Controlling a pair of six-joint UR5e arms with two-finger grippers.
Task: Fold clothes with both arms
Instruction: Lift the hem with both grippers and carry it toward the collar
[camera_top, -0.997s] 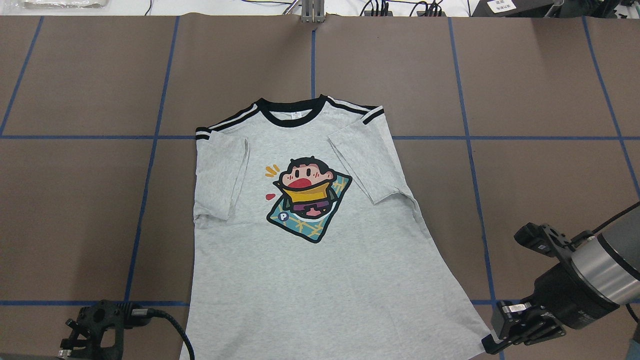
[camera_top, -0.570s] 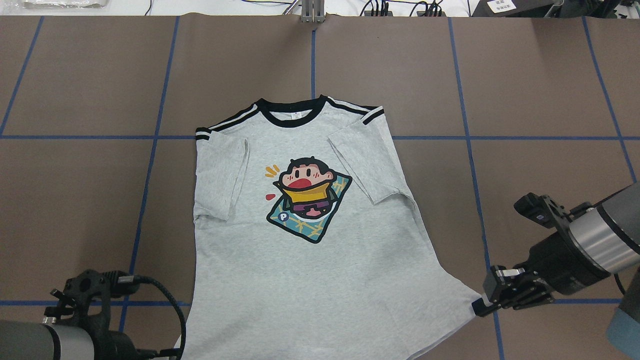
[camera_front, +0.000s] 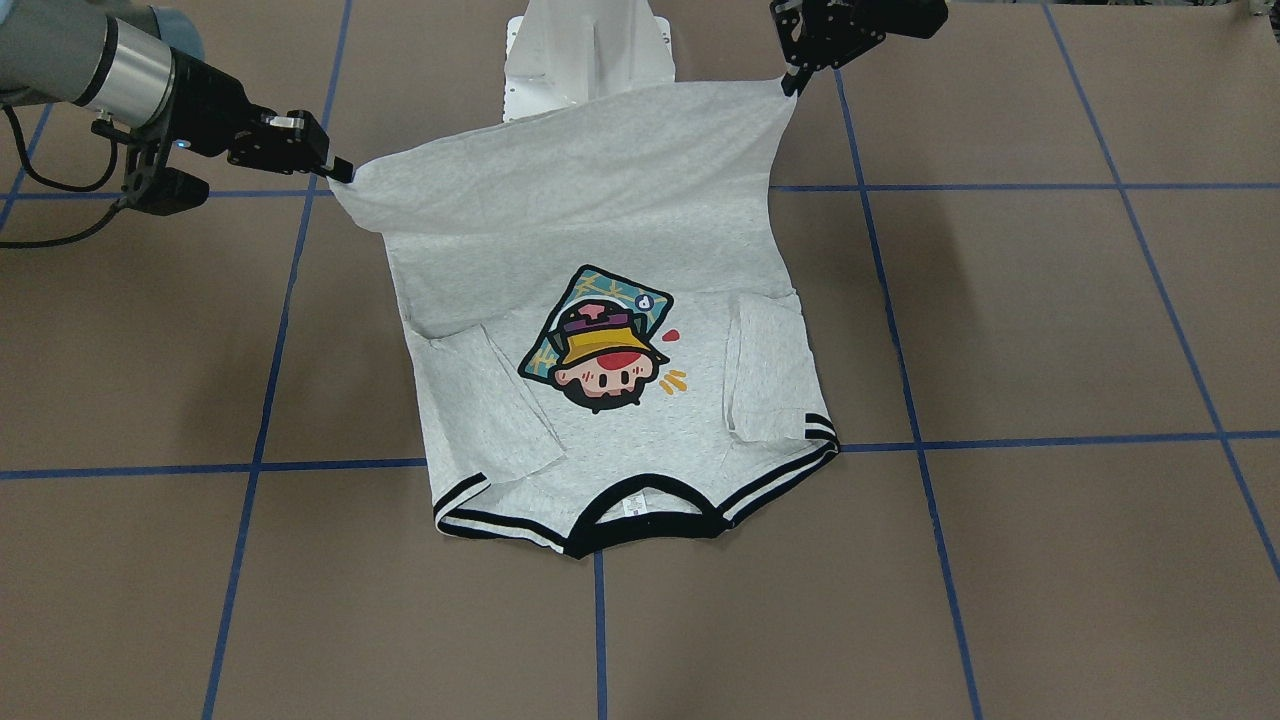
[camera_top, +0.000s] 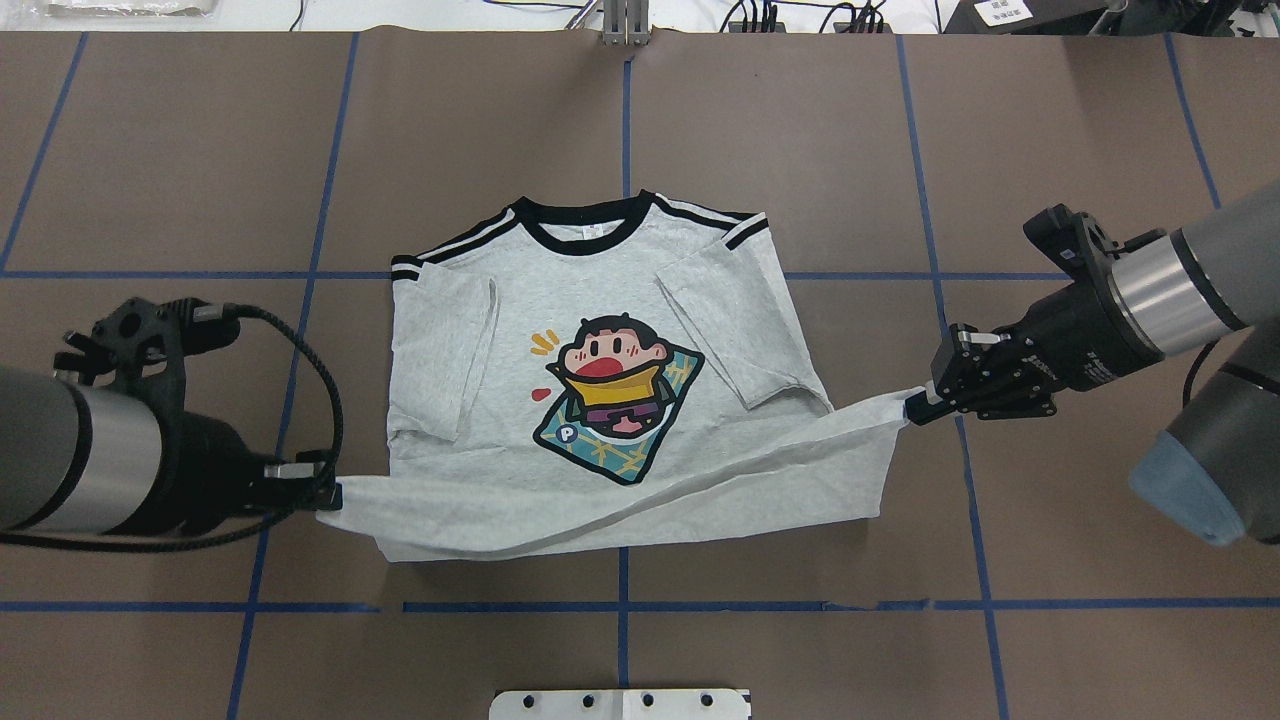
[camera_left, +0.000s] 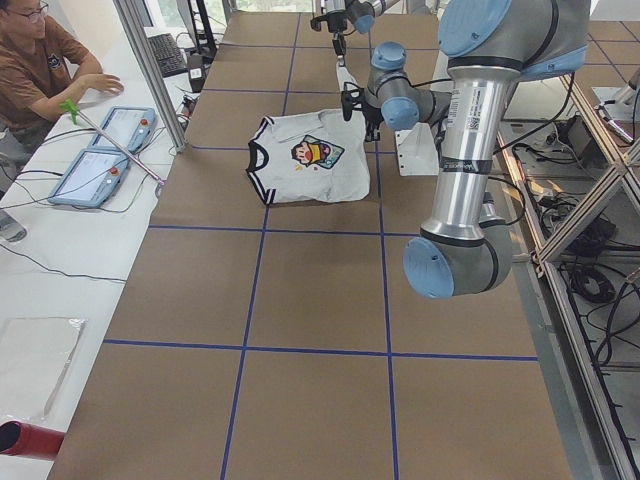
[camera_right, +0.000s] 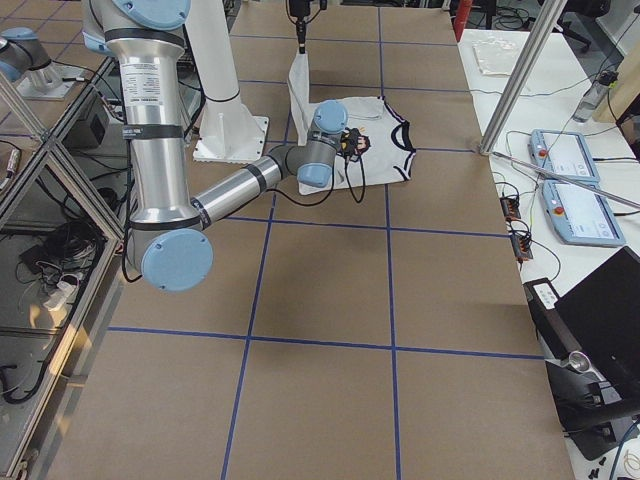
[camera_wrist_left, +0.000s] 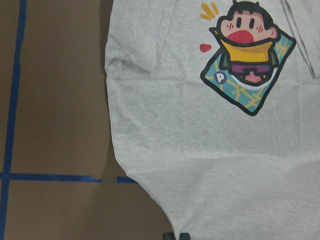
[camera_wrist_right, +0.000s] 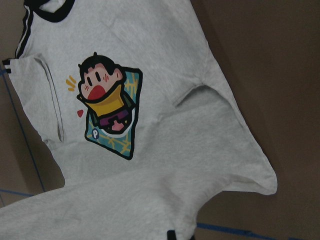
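The grey T-shirt (camera_top: 590, 290) lies face up on the table, black collar at the far side, cartoon print in the middle and both sleeves folded in over the front. My left gripper (camera_top: 328, 493) is shut on the near left hem corner. My right gripper (camera_top: 912, 411) is shut on the near right hem corner. The hem hangs stretched between them, lifted off the table. In the front-facing view the shirt (camera_front: 640, 440) rises as a sheet to the left gripper (camera_front: 790, 82) and the right gripper (camera_front: 342, 171).
The table is covered in brown paper with a blue tape grid (camera_top: 625, 100). The white pedestal base (camera_top: 620, 703) stands at the near edge, behind the raised hem. An operator (camera_left: 40, 60) sits at a side table with tablets (camera_left: 100, 150).
Both grippers have moved away from the robot's base toward the collar with the hem corners. The shirt's lower part has come up off the table and hangs between them.
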